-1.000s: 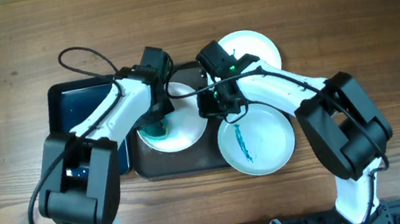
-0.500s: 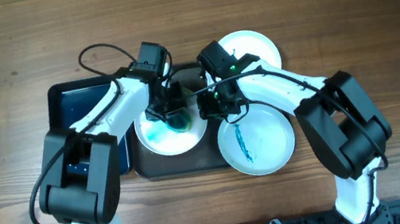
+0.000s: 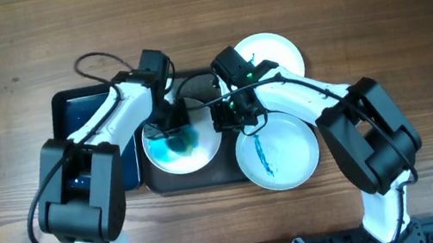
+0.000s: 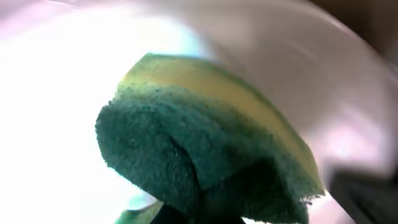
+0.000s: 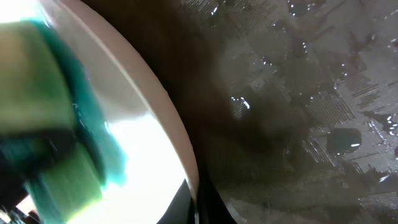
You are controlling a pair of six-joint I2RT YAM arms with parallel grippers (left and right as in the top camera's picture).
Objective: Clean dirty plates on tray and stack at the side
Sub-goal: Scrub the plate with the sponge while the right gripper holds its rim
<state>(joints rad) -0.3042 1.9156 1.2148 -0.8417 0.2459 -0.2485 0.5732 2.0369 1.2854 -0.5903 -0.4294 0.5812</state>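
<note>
A white plate (image 3: pixel 204 151) with a blue-green smear lies on the dark brown tray (image 3: pixel 199 176). My left gripper (image 3: pixel 173 125) is shut on a green and yellow sponge (image 4: pixel 205 137) and presses it onto this plate (image 4: pixel 56 93). My right gripper (image 3: pixel 223 119) is shut on the plate's right rim (image 5: pixel 177 134), with the wet tray (image 5: pixel 298 93) beside it. A second plate (image 3: pixel 292 157) with a blue streak lies partly over the tray's right edge. A third white plate (image 3: pixel 275 49), with a blue streak, lies on the table at the back right.
A smaller glossy dark blue tray (image 3: pixel 81 117) lies to the left of the brown tray, under my left arm. Bare wooden table (image 3: pixel 410 21) surrounds the trays.
My left gripper has slid the sponge right and then back left across the plate, spreading the blue-green smear. The right gripper has stayed on the rim.
</note>
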